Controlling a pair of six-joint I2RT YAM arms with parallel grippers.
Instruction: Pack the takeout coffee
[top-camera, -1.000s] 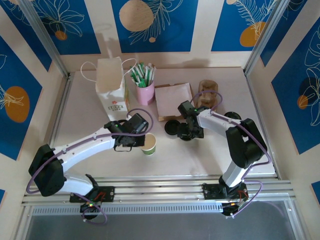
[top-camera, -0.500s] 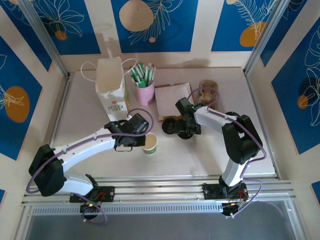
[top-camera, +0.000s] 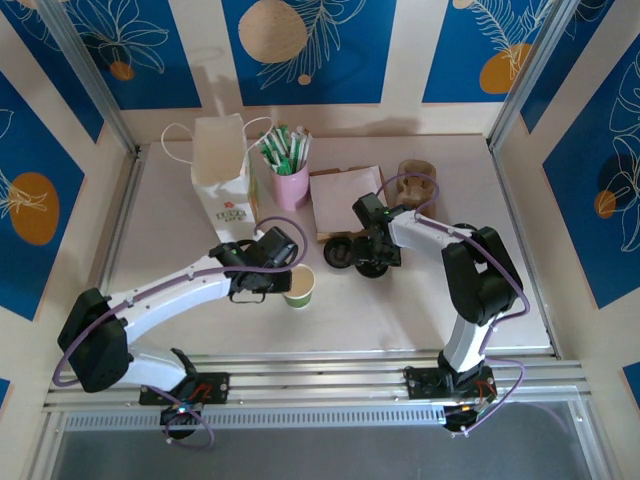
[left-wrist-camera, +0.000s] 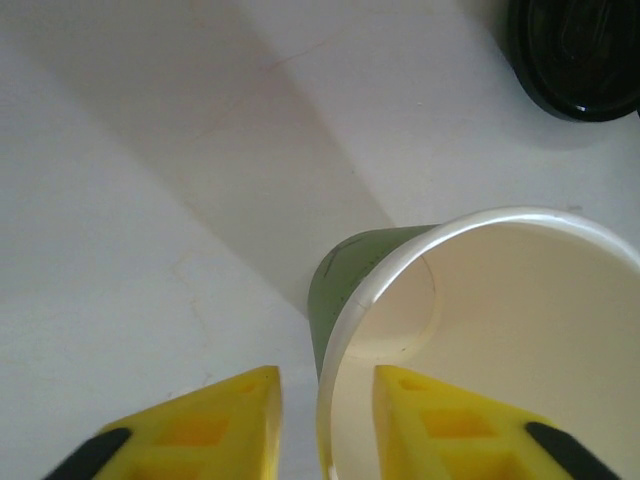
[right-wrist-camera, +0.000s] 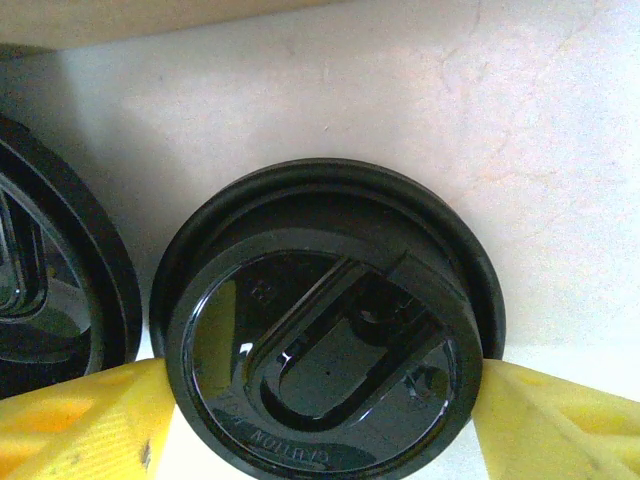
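Since the cup (top-camera: 299, 287) stands upright and uncovered on the desk (top-camera: 400, 320) nearest the arm bases, the left hand (left-wrist-camera: 327, 400) sits at its rim, narrowly parted. One finger is outside the wall and one inside, the outer one clear of the paper, so it holds nothing. Farther back and rightward, the right hand (right-wrist-camera: 318, 375) spans a flat black lid (right-wrist-camera: 325, 340), fingers pressed to both edges; the cup lies to that hand's left, nearer the bases. I count one cup, two lids including the second lid (right-wrist-camera: 50, 290), and one paper bag (top-camera: 222, 175) at the back.
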